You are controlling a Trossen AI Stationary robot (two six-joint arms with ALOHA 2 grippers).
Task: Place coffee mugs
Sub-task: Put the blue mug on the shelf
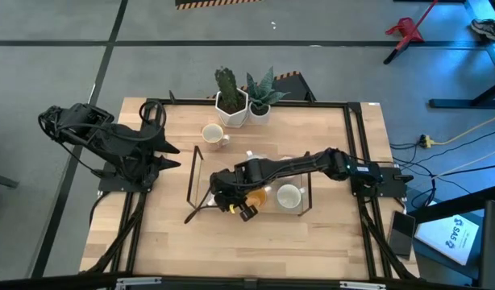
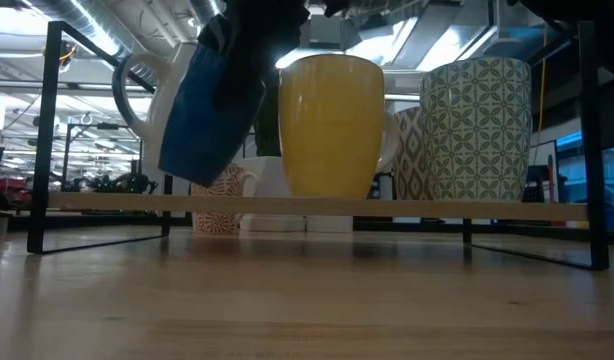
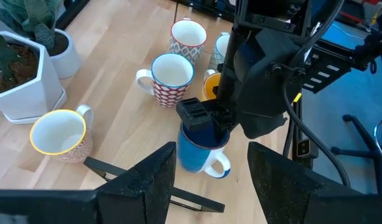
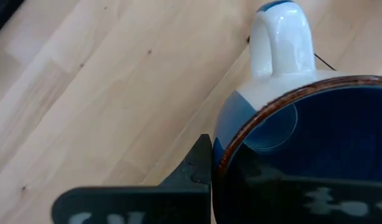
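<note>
**Blue mug hangs tilted in the right pincer, not yet flat on the shelf**

You have the blue mug clamped by its rim in the right pincer, one finger inside the cup and one outside. It sits at the left end of the low wire rack, at about 9 o'clock from the orange mug, just beside it.

Watch the tilt. In the low view the mug's long axis leans: the base swings toward 7 o'clock, the mouth toward 1 o'clock, under the pincer. Whether the base's low edge touches the shelf I cannot tell. The white handle points away from the right arm, out toward the rack's open left end. To set it down you would likely bring the axis upright, then lower.

The right arm is the nearer one. The left pincer waits spread open at the desk's left side, well apart, looking on.

The other mugs: a cream one near the plant pots, patterned ones on the rack.
</note>
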